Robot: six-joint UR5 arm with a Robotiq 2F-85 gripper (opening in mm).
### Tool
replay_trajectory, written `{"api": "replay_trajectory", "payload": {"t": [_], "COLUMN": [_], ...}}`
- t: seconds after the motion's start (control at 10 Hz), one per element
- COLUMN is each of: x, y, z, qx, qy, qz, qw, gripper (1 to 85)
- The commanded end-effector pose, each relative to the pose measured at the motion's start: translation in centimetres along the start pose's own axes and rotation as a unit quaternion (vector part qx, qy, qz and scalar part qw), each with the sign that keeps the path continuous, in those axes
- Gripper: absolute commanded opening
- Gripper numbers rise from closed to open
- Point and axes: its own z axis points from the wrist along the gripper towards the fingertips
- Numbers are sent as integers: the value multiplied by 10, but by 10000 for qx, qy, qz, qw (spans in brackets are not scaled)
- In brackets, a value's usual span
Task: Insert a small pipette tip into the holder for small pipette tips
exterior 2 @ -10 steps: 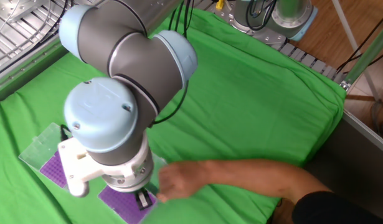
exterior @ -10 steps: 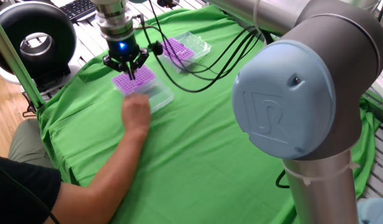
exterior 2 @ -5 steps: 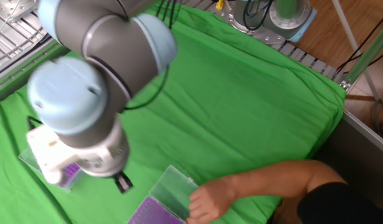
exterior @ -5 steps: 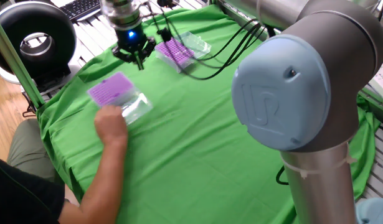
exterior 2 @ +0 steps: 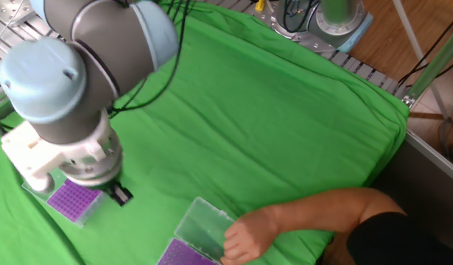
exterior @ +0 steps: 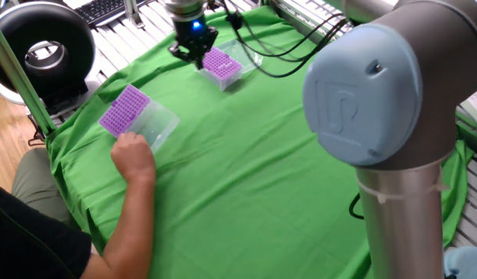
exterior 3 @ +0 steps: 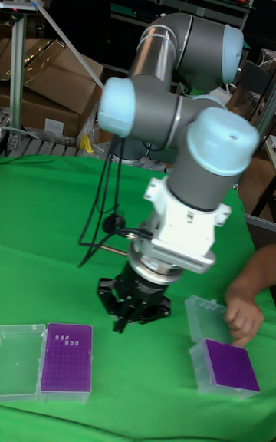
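At the far left the clear lid (exterior 3: 19,361) lies folded open and flat, so the purple holder (exterior 3: 67,365) beside it is free from above. Only a few white tips (exterior 3: 67,340) stand in its back rows, and most holes look empty; I judge this is where the small tip must go. My gripper (exterior 3: 120,324) hangs just to the right of the holder and points down at the green worktop (exterior 3: 153,404), not yet over the holes. The fingers look near each other, but I cannot tell if they are clenched, and a tip between them is too small to see. Further right lies a second purple box (exterior 3: 230,365), also open. A person's hand (exterior 3: 244,321) rests on its lid, probably to shift the box about.
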Motion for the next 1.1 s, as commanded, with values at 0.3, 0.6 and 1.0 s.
{"api": "replay_trajectory", "payload": {"t": [0.3,0.6,1.0], "x": [-13,-17,-19], "y": [-37,-44,-43], "z": [18,22,25], "qx": [76,95,43], "qy": [-257,-362,-415], "qz": [-666,-822,-842], "qw": [9974,9959,9956], "gripper": [10,10,10]}}
